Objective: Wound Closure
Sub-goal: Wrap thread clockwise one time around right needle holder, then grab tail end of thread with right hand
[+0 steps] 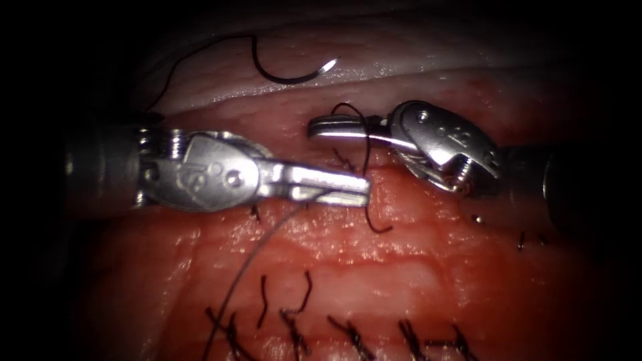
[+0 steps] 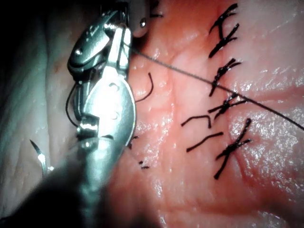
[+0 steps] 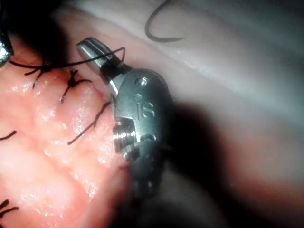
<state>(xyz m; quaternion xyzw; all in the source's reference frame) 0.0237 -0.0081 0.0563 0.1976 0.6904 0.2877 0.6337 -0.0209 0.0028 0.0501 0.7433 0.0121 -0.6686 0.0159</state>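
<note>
A: Where is the needle?

B: It lies free on the pale tissue at the far edge, curved, its tip glinting, in neither tool and not in the tissue. Its thread trails off its blunt end to the left.

A: And the cut?

B: I cannot make out an open cut with certainty. A row of dark knotted stitches runs along the near edge in the endoscope view, with short cut ends of thread standing up just above them.

A: What does the left pincer hold?

B: Its jaws look pressed together. A fine strand runs from them down toward the stitch row, so it appears to be pinching that strand; the left wrist view shows the same line stretched taut across the stitches.

A: The right pincer?

B: Its jaws also look closed, with a dark thread looped over them and a tail hanging down past the left tool's tip. Whether it grips that loop or merely carries it, I cannot tell.

A: So which step?

B: My judgement is knot work, thread wound on one tool while the other holds the strand. Any next move calls for steady tension and keeping the loop from slipping off the jaws.

A: The surroundings?

B: Moist reddish tissue with red fluid, paler fat beyond, dark all round.
</note>
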